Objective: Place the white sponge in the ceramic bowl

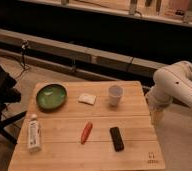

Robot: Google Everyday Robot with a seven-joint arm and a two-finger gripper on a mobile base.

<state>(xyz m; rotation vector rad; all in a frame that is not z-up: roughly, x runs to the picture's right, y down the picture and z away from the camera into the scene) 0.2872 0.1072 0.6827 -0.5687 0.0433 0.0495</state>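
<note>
Off the right edge of the counter the tool hangs, state we cannot tell; approach pending, we judge a reach left to the white sponge beside the ceramic bowl.

**No legible text on the table**

Nothing can be read. A small dark mark sits at the near right corner of the wooden table, too small to make out. The white tube at the table's left edge carries print that cannot be deciphered. The gripper hangs just off the table's right edge.
</note>
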